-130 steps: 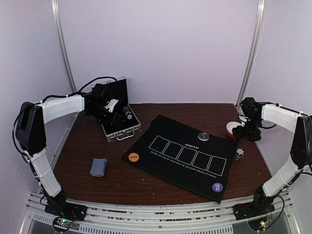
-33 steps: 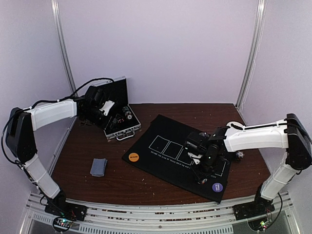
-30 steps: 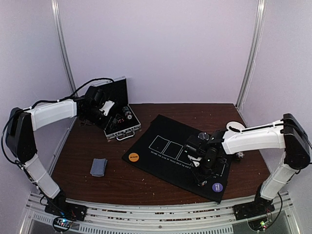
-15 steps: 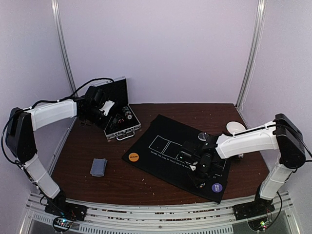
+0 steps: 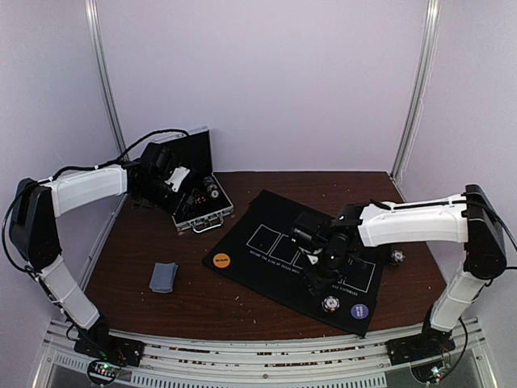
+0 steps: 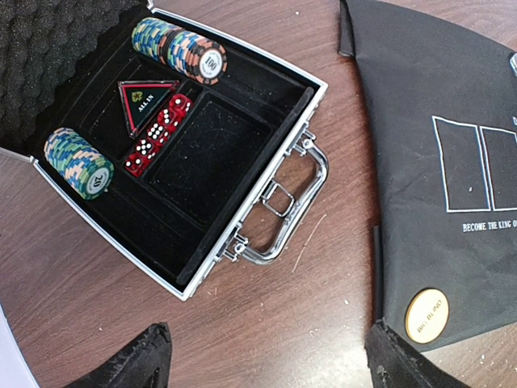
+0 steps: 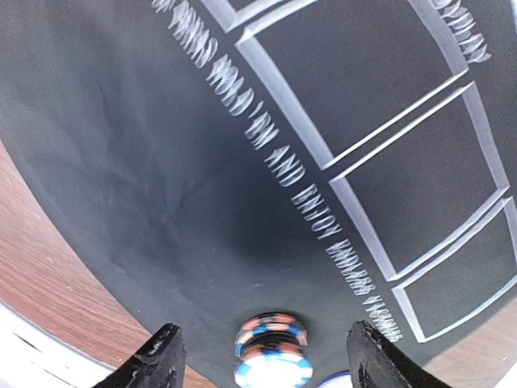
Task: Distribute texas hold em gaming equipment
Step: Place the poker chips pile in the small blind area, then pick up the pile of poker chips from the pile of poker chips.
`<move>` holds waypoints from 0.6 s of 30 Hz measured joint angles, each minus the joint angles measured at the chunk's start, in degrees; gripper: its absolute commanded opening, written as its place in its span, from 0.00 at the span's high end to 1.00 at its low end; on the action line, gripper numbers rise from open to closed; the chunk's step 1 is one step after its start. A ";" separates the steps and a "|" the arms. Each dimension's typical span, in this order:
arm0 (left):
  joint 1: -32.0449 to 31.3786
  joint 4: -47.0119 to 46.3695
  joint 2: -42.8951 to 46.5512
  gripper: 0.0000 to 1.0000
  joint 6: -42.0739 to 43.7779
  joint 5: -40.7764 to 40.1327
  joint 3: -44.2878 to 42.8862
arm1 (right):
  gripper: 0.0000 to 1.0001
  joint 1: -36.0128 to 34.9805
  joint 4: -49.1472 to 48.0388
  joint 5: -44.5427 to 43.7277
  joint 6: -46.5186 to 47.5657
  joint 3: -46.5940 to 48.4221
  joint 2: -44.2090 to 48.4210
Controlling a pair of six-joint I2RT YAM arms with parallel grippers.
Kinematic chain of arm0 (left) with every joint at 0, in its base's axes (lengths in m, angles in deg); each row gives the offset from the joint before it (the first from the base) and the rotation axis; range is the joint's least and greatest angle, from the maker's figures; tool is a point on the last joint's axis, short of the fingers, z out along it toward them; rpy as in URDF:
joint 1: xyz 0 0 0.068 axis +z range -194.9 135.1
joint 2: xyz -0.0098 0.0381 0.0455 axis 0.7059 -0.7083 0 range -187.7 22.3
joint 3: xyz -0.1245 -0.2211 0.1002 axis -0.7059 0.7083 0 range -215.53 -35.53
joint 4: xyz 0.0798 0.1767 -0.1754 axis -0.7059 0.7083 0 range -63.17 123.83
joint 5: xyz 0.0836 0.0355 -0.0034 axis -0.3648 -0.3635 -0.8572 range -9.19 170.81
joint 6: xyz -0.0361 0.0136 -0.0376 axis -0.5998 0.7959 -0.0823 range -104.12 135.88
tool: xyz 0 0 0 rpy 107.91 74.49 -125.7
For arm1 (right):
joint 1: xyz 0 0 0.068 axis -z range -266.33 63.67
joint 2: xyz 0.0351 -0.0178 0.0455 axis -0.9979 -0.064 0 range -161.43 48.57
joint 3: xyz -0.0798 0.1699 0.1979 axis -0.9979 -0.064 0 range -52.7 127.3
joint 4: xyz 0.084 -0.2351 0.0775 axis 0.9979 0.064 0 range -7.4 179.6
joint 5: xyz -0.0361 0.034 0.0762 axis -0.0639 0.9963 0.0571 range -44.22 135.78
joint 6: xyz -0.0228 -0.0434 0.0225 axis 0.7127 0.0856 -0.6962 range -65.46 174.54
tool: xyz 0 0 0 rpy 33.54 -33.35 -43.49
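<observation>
The brown table spreads under both my arms. The black mat with white rectangles lies from its centre out toward 4 o'clock. The open metal case sits at 10 o'clock, just off the mat's corner.

My left gripper hovers above the bare wood between case and mat, fingers spread wide and holding nothing. My right gripper hangs over the mat's 6 o'clock edge, fingers wide as well. A chip stack stands on the mat between them, touching neither.

The blue-grey cards lie in a small pile on the wood at 8 o'clock, well apart from the mat. Two rows of chips lie on their sides in the case, one at its 12 o'clock end and one at 9 o'clock. Another small chip pile sits on the wood at 3 o'clock, just beside the mat.

The orange button rests on the mat's 8 o'clock corner. The purple button rests on its 5 o'clock corner, just beside the standing stack. Red dice line the case's middle slot.
</observation>
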 measured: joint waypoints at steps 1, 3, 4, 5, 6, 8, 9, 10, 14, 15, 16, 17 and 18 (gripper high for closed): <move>0.00 0.00 0.00 0.13 0.00 0.00 0.00 | 0.23 0.94 0.35 -0.28 0.17 0.55 0.74; 0.00 0.00 0.00 0.13 -0.02 0.04 0.00 | 0.22 5.40 1.51 -0.85 0.66 0.74 3.69; 0.00 0.00 0.00 0.13 0.00 0.07 0.00 | 0.21 8.63 2.32 -1.31 0.81 0.57 5.31; 0.00 0.00 0.00 0.13 0.00 0.09 0.00 | 0.21 12.87 2.93 -1.90 1.09 0.15 7.13; 0.00 0.00 0.00 0.13 0.00 0.11 0.00 | 0.20 17.44 3.50 -2.62 1.79 -0.46 8.90; 0.00 0.02 0.00 0.13 0.00 0.15 0.02 | 0.18 26.47 4.68 -4.74 2.95 -1.70 11.72; 0.00 0.02 0.00 0.13 0.00 0.17 0.02 | 0.16 31.23 5.25 -5.46 3.65 -2.34 12.74; 0.00 0.02 0.00 0.13 0.00 0.17 0.02 | 0.15 36.20 5.81 -5.40 4.61 -2.86 13.62; 0.00 0.02 0.00 0.13 0.02 0.17 0.02 | 0.16 45.05 6.51 -4.39 7.61 -3.30 13.42; 0.00 0.04 0.00 0.13 0.04 0.20 0.02 | 0.18 46.42 6.54 -3.85 8.24 -3.30 12.79; 0.00 0.02 0.00 0.13 0.04 0.20 0.04 | 0.18 47.71 6.54 -3.34 8.94 -3.30 11.80; 0.00 0.00 0.00 0.13 0.09 0.20 0.09 | 0.19 48.72 6.51 -2.84 9.51 -3.30 10.67; 0.00 0.04 0.00 0.13 0.15 0.20 0.11 | 0.19 49.72 6.49 -2.62 9.94 -3.30 9.31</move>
